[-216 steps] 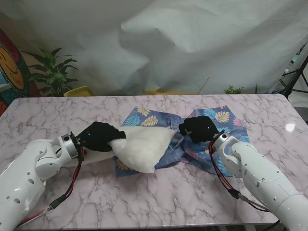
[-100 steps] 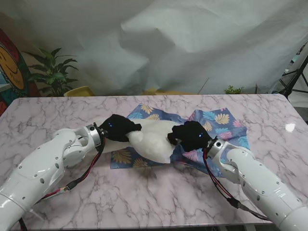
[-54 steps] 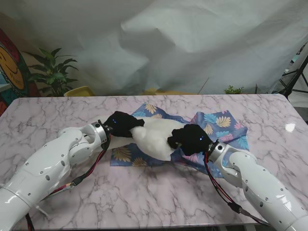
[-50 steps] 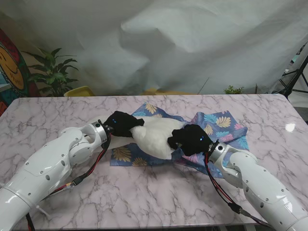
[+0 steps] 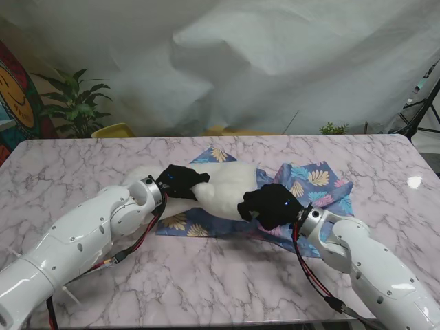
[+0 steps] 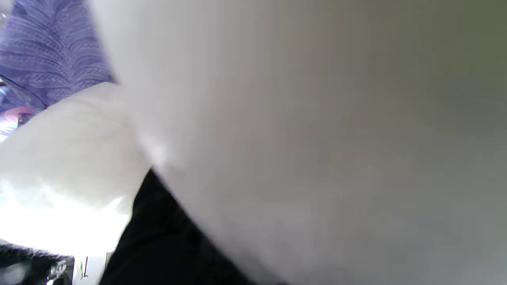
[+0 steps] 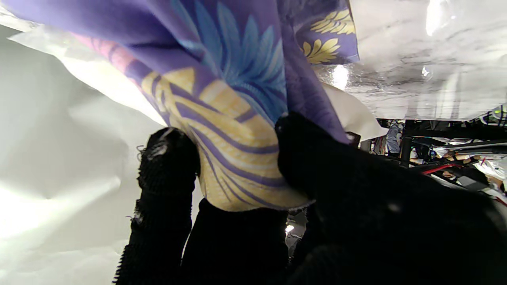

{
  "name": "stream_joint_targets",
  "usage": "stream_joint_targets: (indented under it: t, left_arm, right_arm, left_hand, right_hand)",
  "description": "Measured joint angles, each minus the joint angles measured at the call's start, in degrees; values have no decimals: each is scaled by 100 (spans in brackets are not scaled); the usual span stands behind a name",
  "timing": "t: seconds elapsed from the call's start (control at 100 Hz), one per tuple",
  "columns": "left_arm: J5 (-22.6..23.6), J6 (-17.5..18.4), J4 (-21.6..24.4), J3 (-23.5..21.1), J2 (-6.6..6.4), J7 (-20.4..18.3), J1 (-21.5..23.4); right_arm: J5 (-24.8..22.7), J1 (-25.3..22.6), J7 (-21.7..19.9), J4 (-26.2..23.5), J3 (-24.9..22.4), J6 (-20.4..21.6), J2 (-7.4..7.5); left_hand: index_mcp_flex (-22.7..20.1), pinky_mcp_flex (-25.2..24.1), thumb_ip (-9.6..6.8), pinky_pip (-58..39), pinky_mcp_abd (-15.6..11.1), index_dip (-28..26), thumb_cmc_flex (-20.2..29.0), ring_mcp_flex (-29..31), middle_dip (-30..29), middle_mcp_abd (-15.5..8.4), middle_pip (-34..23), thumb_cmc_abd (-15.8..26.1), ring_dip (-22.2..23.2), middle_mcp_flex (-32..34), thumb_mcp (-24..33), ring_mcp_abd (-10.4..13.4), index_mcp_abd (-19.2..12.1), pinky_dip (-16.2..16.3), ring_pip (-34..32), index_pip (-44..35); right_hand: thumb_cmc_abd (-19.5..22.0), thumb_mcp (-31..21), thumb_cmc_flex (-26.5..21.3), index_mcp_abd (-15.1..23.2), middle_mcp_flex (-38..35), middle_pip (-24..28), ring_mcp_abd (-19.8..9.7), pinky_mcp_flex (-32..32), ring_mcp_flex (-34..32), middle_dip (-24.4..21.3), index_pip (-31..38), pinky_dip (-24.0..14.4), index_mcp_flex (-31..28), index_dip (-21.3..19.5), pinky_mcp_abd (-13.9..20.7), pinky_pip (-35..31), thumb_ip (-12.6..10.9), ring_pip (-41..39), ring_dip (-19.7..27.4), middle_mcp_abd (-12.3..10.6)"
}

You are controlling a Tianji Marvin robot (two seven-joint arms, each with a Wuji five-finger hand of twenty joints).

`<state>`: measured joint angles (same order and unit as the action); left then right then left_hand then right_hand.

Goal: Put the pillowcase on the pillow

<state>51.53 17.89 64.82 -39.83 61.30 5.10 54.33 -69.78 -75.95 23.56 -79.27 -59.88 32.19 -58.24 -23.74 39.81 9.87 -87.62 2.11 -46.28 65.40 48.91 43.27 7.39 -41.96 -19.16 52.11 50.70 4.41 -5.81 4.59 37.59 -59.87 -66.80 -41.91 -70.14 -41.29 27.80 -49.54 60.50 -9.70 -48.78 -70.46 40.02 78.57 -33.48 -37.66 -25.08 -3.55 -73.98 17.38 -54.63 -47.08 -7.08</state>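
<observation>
The white pillow (image 5: 227, 189) lies at the centre of the stand view, its long axis running from the upper left toward the lower right; it is gripped near its middle by the left hand (image 5: 180, 181), fingers closed on the stuffing; its right end points into the pillowcase (image 5: 313, 184), a purple leaf-print cloth lying rumpled and partly lifted on the marble counter (image 5: 227, 275) under and right of the pillow; the right hand (image 5: 269, 207) pinches a fold of that cloth (image 7: 237, 130) between thumb and fingers (image 7: 166, 174), just beside the pillow's right end; a potted plant (image 5: 75, 103) stands at the upper left, a white backdrop (image 5: 275, 62) behind.
</observation>
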Motion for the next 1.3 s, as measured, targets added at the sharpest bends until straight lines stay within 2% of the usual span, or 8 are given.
stream_joint_targets:
  t: [0.32, 0.56, 0.81, 0.96, 1.05, 1.22, 1.28, 1.3]
  left_arm:
    - [-413, -265, -231, 476, 125, -110, -185]
    - [-601, -606, -265, 660, 241, -103, -216]
    - [-428, -135, -246, 766, 227, -153, -267]
    - [-190, 263, 2, 509, 114, -319, -70]
    - [-132, 329, 108, 384, 55, -346, 73]
    - [-152, 591, 49, 375, 19, -245, 164]
    - [-150, 649, 10, 376, 17, -168, 183]
    - [-146, 654, 6, 376, 15, -155, 191]
  right_arm:
    - [375, 289, -130, 98, 279, 180, -117]
    - [479, 392, -191, 104, 432, 247, -154]
    - [495, 879, 170, 555, 912, -1, -213]
    - [515, 1528, 851, 1332, 1638, -364, -265]
    - [517, 1803, 938, 1654, 1861, -507, -302]
    - [515, 2239, 1378, 2076, 2449, -995, -325]
    - [452, 2271, 1328, 2073, 2449, -1124, -324]
    - [428, 2272, 1277, 2062, 2428, -1138, -321]
  left_hand:
    - [0, 360, -273, -86, 0, 274, 68, 306, -214, 58, -254, 96, -96, 26, -308, 22, 409, -145, -33, 6]
    - [-2, 480, -341, -155, 0, 390, 71, 414, -271, 58, -300, 144, -161, 88, -461, 40, 558, -268, -60, 47]
    - [-3, 480, -343, -180, 0, 400, 71, 415, -271, 73, -347, 281, -166, 89, -526, 40, 599, -277, -113, 102]
    - [-3, 458, -344, -223, 0, 400, 71, 415, -271, 83, -350, 365, -167, 89, -528, 40, 599, -277, -125, 155]
    - [-3, 428, -344, -230, 0, 400, 71, 414, -271, 83, -350, 382, -167, 89, -587, 40, 599, -277, -127, 187]
    - [-3, 421, -344, -247, 0, 401, 71, 412, -271, 94, -365, 432, -167, 89, -592, 40, 601, -277, -168, 195]
    - [-3, 413, -344, -284, 0, 401, 71, 412, -271, 95, -372, 432, -167, 89, -592, 40, 601, -277, -180, 195]
    - [-3, 409, -344, -296, 0, 401, 71, 411, -271, 95, -372, 433, -167, 89, -592, 40, 601, -277, -183, 195]
  right_hand:
    - [-67, 0, 0, 0, -1, -6, -23, -59, -77, -12, 0, 0, 19, 11, 1, 1, -1, 132, 2, 48]
    - [-6, 0, 0, 0, -1, -10, -32, -87, -80, -12, 1, 0, 19, 65, 1, 1, -1, 133, 2, 56]
    - [-6, 9, 5, 0, -10, -72, -75, 11, -145, -77, 2, 0, 19, 84, 2, 139, -1, 226, 14, 56]
    - [-15, 11, 134, 7, -75, -196, -93, 253, -150, -151, 2, 70, 19, 148, -7, 287, -1, 511, 176, 16]
    - [-15, 12, 238, 10, -84, -305, -96, 448, -152, -253, -45, 95, 19, 294, -112, 355, -1, 746, 313, -26]
    - [-140, 214, 1662, -7, 245, -704, -100, 976, 109, -644, -302, 280, 467, 1001, -322, 644, 203, 1821, 776, -37]
    - [-45, 289, 2290, -417, 543, -840, -85, 1281, 396, -809, -705, 370, 598, 1022, -442, 802, 233, 2224, 1025, -33]
    - [17, 289, 2516, -555, 647, -907, -74, 1415, 535, -874, -973, 399, 679, 792, -512, 884, 86, 2390, 1086, -28]
